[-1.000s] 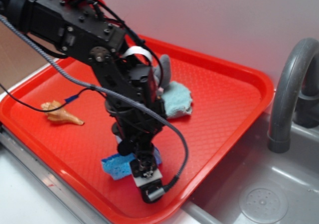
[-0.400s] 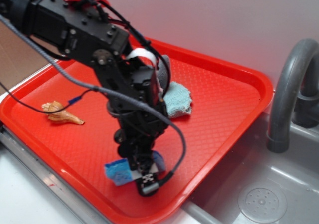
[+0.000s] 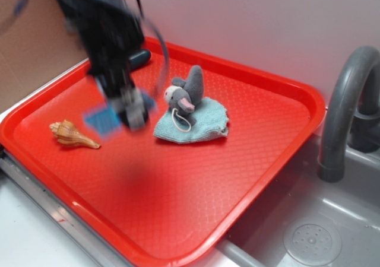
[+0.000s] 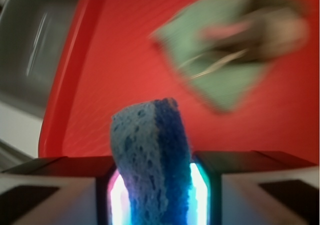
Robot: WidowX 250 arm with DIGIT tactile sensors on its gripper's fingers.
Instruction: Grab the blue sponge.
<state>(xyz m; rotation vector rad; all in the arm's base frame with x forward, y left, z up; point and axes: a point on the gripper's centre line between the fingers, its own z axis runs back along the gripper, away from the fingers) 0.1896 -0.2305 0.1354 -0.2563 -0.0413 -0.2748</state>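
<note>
Above the tray (image 3: 279, 154), the hand (image 3: 122, 114) clamps the blue sponge (image 4: 152, 160).

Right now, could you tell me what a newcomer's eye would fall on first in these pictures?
The blue sponge fills the wrist view, pinched upright between the fingers of the gripper, which hangs blurred over the left half of the red tray. Next, a grey stuffed toy lies on a teal cloth mid-tray, and a seashell sits at the left.

Blue sponge (image 4: 152, 155) pinched, above tray.
</note>
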